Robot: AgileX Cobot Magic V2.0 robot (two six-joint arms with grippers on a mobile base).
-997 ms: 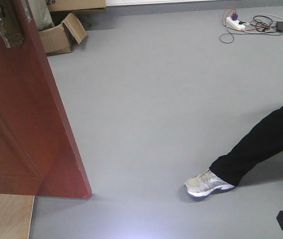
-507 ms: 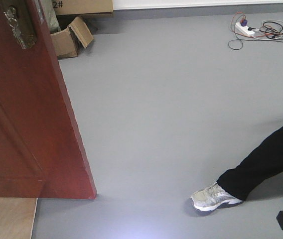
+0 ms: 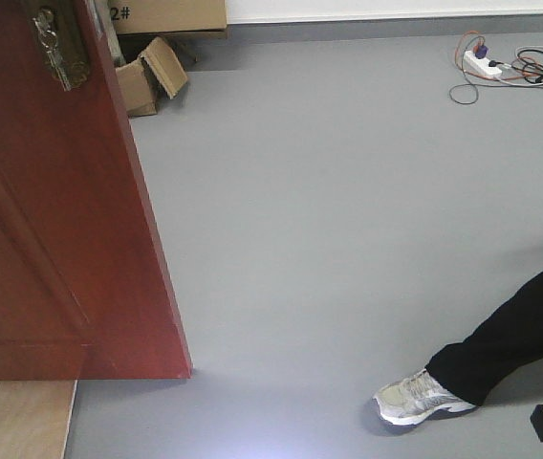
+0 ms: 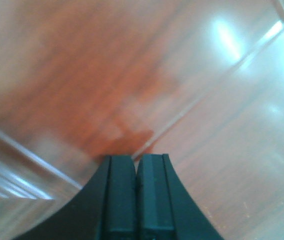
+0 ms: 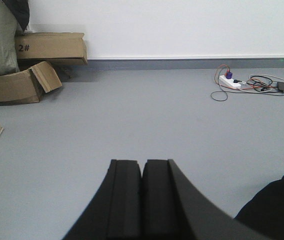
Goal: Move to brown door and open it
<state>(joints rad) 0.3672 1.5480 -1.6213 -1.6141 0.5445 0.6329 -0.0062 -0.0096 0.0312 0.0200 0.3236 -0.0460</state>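
Note:
The brown door (image 3: 52, 220) fills the left of the front view, standing ajar with its free edge toward the room. Its brass lock plate (image 3: 59, 43) with hanging keys shows at the top left. In the left wrist view my left gripper (image 4: 136, 159) is shut with nothing in it, its tips right up against the blurred brown door (image 4: 107, 75) panel. My right gripper (image 5: 142, 163) is also shut and empty, pointing out over the grey floor (image 5: 147, 115), away from the door.
A person's black trouser leg (image 3: 510, 339) and pale sneaker (image 3: 420, 400) stand at the lower right. Cardboard boxes (image 3: 152, 72) lie behind the door by the wall. A power strip with cables (image 3: 501, 67) lies far right. Pale plywood (image 3: 13, 421) sits under the door's bottom edge.
The view has shifted so the door, boxes and cables sit further right and lower in frame. The sneaker has slid lower right. The door fills more of the left.

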